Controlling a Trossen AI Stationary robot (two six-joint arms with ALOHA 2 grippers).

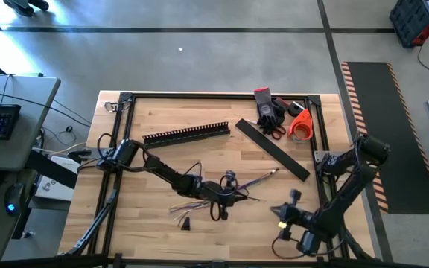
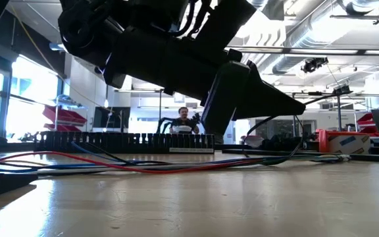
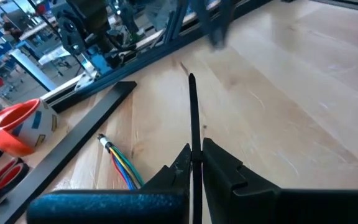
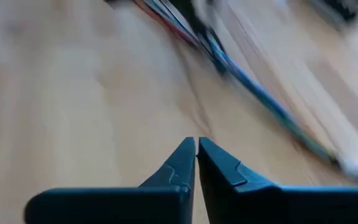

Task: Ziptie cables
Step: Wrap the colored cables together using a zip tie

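The cables (image 1: 199, 199) lie slack on the wooden table near its middle, a bunch of dark and coloured wires. Their bundled end (image 3: 112, 151) points toward the right and rests on the wood; in the low view the cables (image 2: 143, 166) stretch flat across the tabletop. My left gripper (image 1: 237, 195) is just to the near side of that end, shut on a thin black zip tie (image 3: 192, 112). My right gripper (image 1: 278, 213) hovers near the front right, shut with nothing between its fingers (image 4: 196, 149), the cables (image 4: 253, 87) beyond it. My left gripper pinches the zip tie between its two fingers, at a spot (image 3: 194, 163) close to the fingertips. The fingers come in from the table's left, nearly level, and lie along the tie. The tie's free length (image 3: 191, 93) sticks straight out past the fingertips over the wood.
A flat black strip (image 1: 272, 149) lies slantwise at the right. A comb-toothed black rail (image 1: 186, 134) lies farther back. An orange tape roll (image 1: 301, 125), gloves and red-handled cutters (image 1: 270, 112) sit in the far right corner. A black frame (image 1: 317, 134) edges the table. A person (image 2: 185, 120) sits in the room beyond.
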